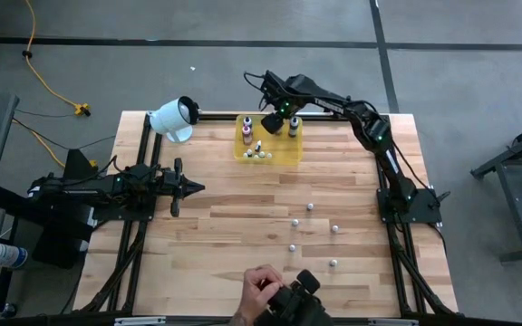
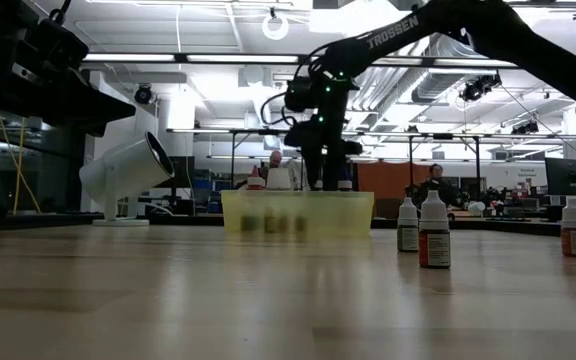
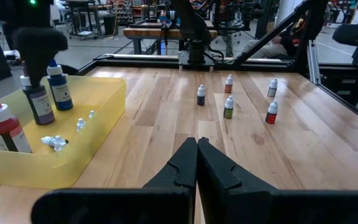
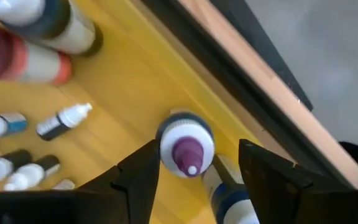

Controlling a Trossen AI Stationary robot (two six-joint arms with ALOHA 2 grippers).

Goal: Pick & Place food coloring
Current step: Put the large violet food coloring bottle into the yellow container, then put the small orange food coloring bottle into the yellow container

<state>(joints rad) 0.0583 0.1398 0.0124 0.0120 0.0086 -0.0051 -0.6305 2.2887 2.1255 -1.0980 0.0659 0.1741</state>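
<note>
The right tool (image 4: 194,163) hangs over the yellow tray (image 1: 293,154) at the far edge of the counter (image 1: 243,226), at about twelve o'clock in the overhead view; its fingers stand wide apart on either side of an upright purple-tipped bottle (image 4: 186,148), and a gap shows between each finger and the cap, so I judge the bottle set down on the tray floor and no longer gripped. That bottle's long axis runs straight up toward the wrist, so the clean way out is a vertical lift; a second bottle with a blue band (image 4: 229,193) lies just beside it, near one finger, and a sideways move could knock it. Other bottles sit in the same tray: two taller ones (image 3: 48,93) and a red one (image 3: 2,127) upright, several tiny droppers (image 1: 259,152), most upright and one lying flat.

The food coloring not yet placed, five small bottles (image 1: 310,206), stands upright in a loose cluster on the open counter at about five o'clock from the tray, close to the right arm's base and well apart from the left arm; the right arm is the nearer. The left tool (image 3: 196,163) waits at the counter's nine o'clock side, fingers pressed together, holding nothing.
</note>
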